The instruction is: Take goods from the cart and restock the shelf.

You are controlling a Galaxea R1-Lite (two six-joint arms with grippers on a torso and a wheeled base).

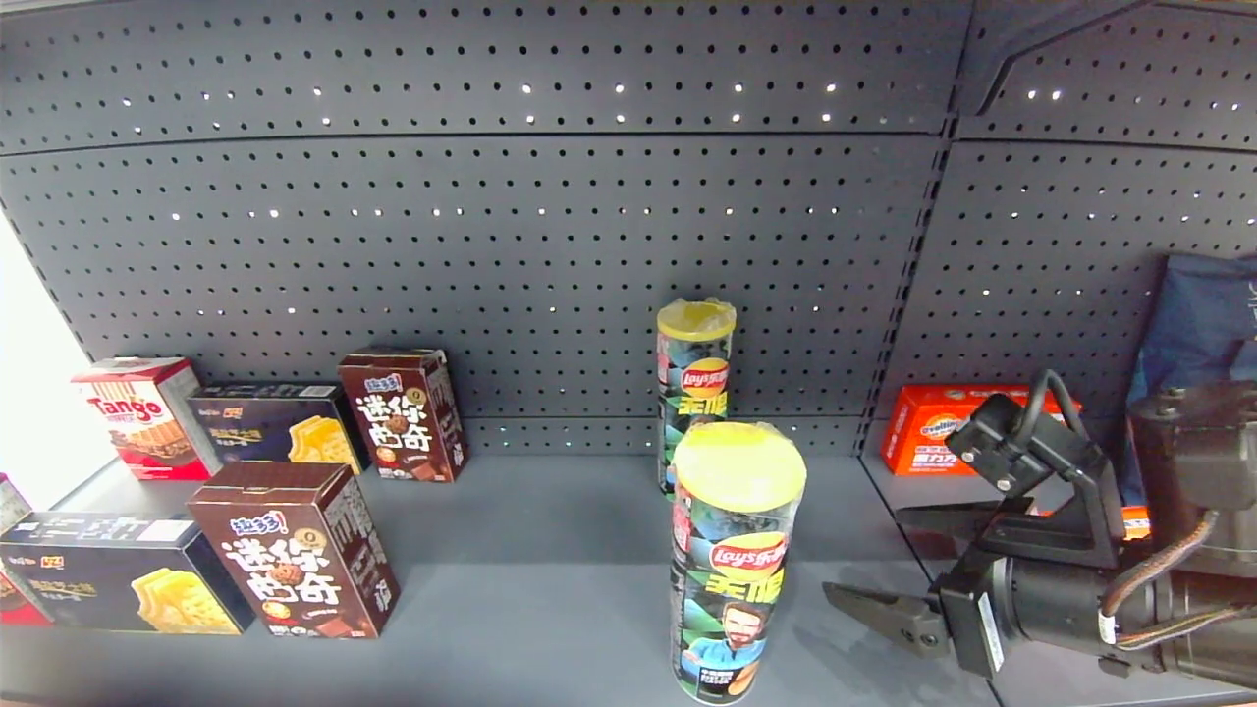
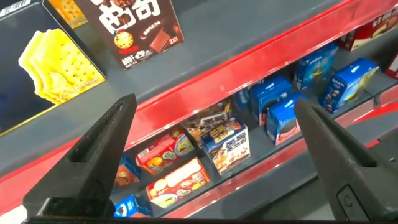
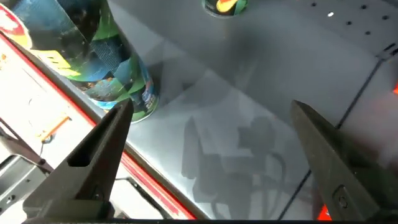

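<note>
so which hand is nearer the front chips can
Right. The right hand is open just right of the can, apart from it. The left hand is out past the shelf edge, by the brown box on the left.

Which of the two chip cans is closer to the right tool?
The front can, at the front edge of the shelf, beside the open right tool; the other can stands farther back by the pegboard wall.
</note>
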